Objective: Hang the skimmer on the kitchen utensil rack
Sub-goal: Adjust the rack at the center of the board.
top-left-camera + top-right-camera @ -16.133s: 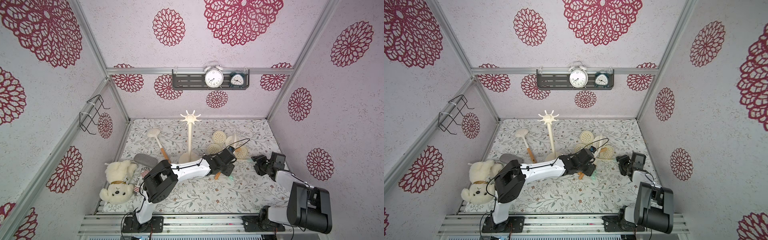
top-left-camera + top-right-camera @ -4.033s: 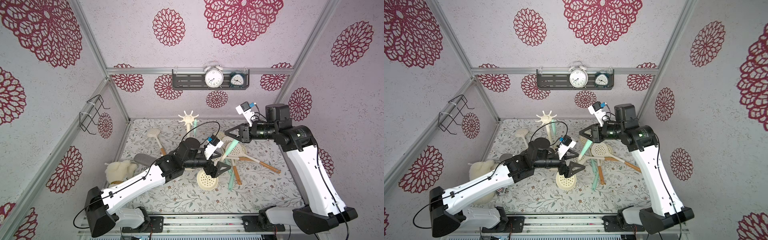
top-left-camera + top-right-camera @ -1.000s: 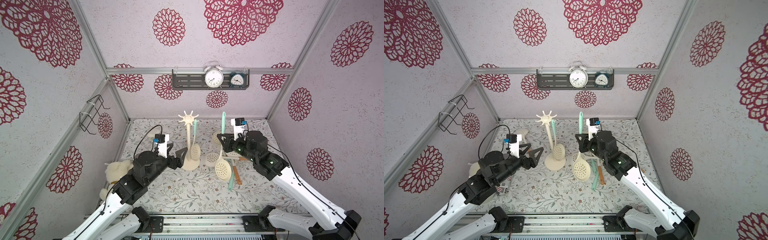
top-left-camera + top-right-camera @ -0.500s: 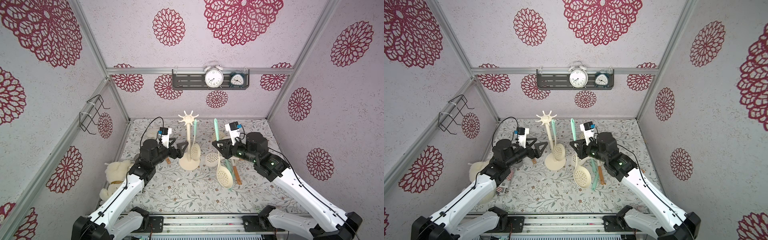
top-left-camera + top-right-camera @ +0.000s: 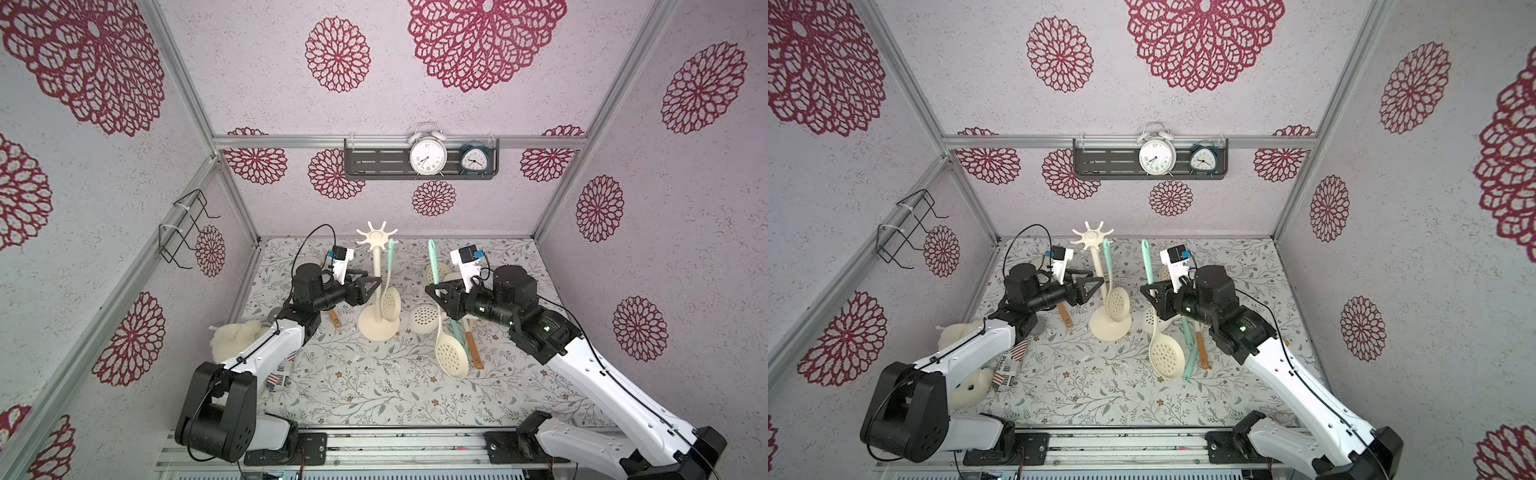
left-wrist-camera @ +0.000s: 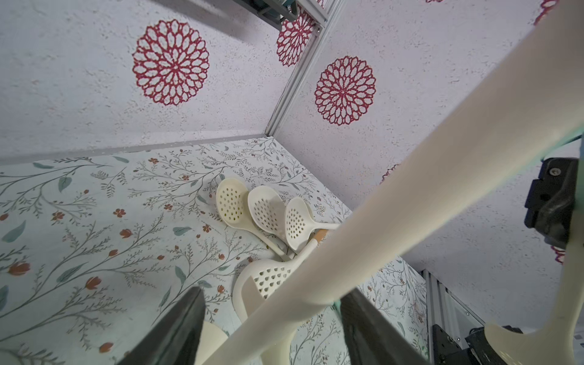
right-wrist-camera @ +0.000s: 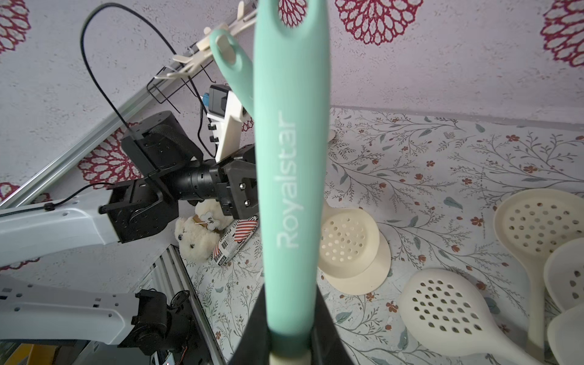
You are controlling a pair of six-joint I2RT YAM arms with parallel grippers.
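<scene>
The skimmer (image 5: 451, 354) is being held upright above the table (image 5: 374, 399), bowl down and mint handle up. It is a little right of the middle and slightly toward the front edge, near the rack (image 5: 377, 270) but apart from it. The right claw (image 5: 437, 293) is pinching the handle low down, leaving the hole at its top end free. The rack is standing at the middle back of the table, with a second skimmer (image 5: 390, 305) dangling from one hook. The left claw (image 5: 371, 279) is sitting spread around the rack's pole, with gaps showing on both sides. The step in hand looks like carrying the skimmer to the rack's crown. The next move is calling for raising the hole over a free hook and lowering it on. Spare skimmers (image 5: 422, 318) are lying just right of the rack's base.
</scene>
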